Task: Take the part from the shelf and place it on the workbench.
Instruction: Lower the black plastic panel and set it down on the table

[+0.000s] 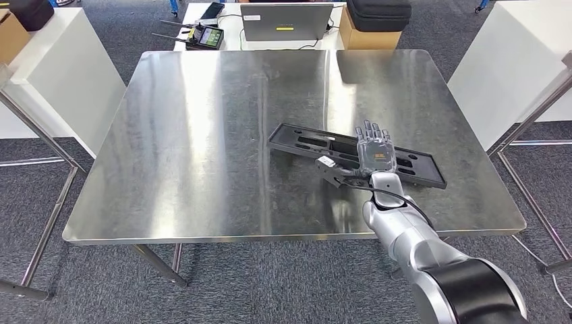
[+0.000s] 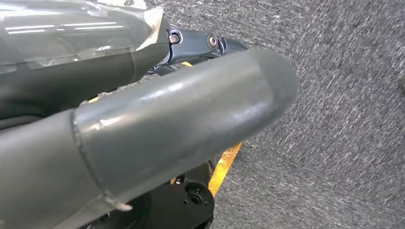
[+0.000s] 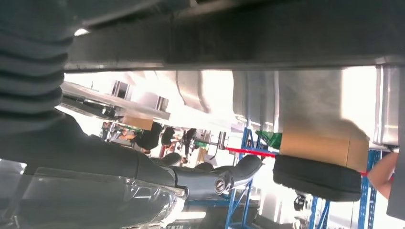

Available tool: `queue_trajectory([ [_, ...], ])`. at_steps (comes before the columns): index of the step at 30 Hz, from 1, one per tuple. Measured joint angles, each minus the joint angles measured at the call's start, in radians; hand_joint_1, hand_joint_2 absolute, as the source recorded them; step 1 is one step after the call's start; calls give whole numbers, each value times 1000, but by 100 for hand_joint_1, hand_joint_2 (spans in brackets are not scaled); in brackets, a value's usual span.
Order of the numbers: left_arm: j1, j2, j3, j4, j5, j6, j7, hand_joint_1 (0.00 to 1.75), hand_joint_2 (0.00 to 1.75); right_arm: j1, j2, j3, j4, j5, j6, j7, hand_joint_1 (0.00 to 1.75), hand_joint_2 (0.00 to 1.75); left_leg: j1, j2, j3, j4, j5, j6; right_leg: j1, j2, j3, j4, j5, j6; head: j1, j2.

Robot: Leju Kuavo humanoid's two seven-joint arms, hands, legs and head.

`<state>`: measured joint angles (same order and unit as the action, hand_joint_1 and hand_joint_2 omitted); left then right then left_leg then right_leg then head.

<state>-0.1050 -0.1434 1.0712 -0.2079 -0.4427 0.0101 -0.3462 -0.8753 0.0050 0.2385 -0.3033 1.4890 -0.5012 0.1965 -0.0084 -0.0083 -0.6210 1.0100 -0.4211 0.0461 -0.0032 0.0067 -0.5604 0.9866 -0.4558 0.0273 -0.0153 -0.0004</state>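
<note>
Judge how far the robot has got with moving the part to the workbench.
Nearly done: the long black part already lies flat on the steel workbench. In hand: the right hand hovers above it, fingers extended. Left: moving that hand clear.

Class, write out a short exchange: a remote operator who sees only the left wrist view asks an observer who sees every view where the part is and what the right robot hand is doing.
Operator: I see grey carpet past the left robot hand. Where is the part?
Observer: The black part lies flat on the steel workbench.
Operator: And the right robot hand?
Observer: The right robot hand hovers above the part, fingers stretched out.
Operator: What is behind the workbench?
Observer: A laptop on a white table.
</note>
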Motion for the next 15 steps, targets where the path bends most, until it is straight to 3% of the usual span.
queue_trajectory([
  [11,0,0,0,0,-1,-4,12,0,0,5,2,-37,0,-40,165,-37,0,0,0,0,-1,0,0,0,0,0,-1,0,0,0,0,0],
  [15,0,0,0,0,-8,-9,18,0,0,5,2,-61,0,-55,332,-85,0,0,0,0,0,0,0,0,0,0,0,0,0,0,0,0],
])
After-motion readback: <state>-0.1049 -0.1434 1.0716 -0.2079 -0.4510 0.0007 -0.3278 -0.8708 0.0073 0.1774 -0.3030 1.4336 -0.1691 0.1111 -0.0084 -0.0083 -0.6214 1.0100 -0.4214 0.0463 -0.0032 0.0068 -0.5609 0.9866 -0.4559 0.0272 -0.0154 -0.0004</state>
